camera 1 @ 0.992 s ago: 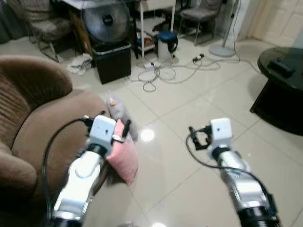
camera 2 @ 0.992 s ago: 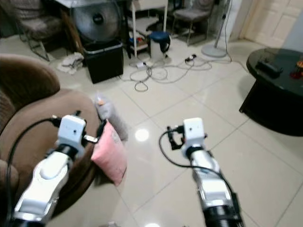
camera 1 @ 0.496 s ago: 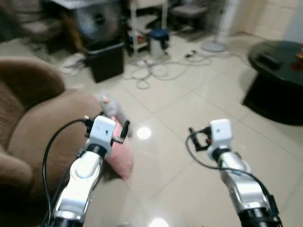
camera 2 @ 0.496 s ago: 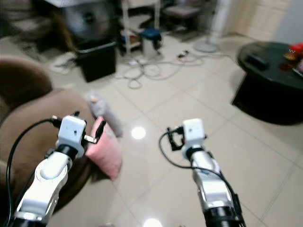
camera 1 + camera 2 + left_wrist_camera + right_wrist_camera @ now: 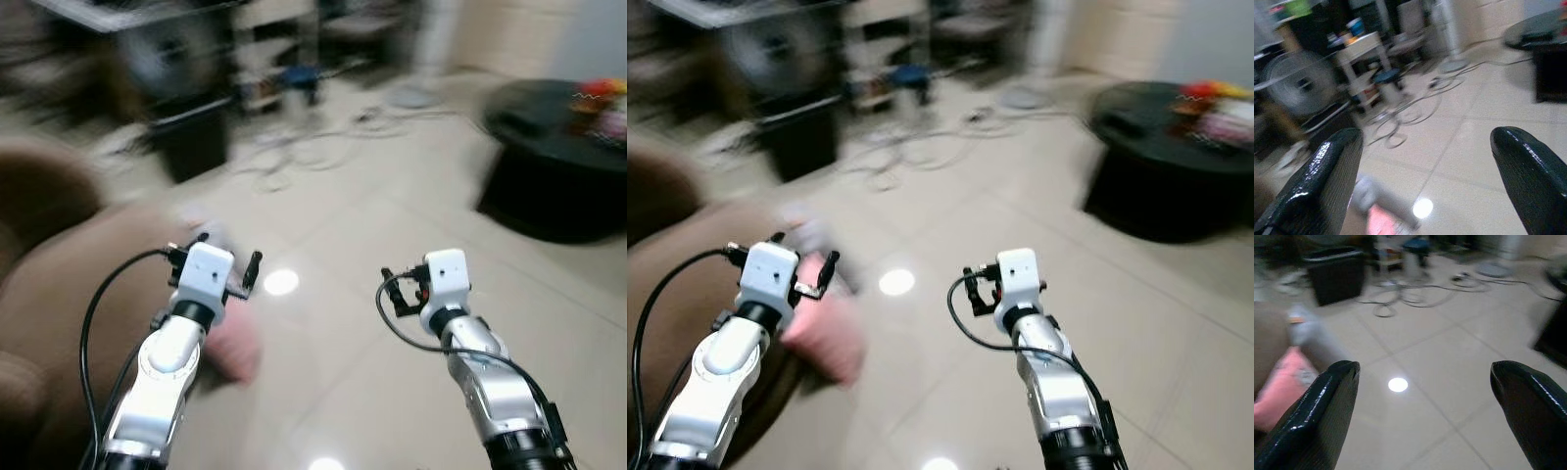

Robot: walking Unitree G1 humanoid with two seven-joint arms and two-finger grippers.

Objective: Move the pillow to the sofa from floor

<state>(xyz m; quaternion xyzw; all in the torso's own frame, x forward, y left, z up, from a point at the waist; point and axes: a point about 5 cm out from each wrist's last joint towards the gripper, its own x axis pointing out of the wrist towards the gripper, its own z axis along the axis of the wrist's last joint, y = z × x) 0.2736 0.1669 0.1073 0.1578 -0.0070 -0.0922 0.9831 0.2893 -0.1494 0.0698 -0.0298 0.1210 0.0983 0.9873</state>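
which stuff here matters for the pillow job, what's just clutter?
Job:
pink pillow, on the floor against the sofa
brown sofa
left gripper, open
right gripper, open

Clutter:
black round table
cables
black bin
fan

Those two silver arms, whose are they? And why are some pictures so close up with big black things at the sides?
They belong to a walking robot. Two pictures come from cameras in its head, looking down at its own arms. The left gripper and the right gripper are its hands, each with two long black fingers. Both are open and hold nothing. The close-up pictures come from small cameras on its wrists, so the big black shapes are its own fingers. A pink pillow lies on the shiny tiled floor, against a brown sofa. A black table stands on the robot's right. Everything looks blurry.
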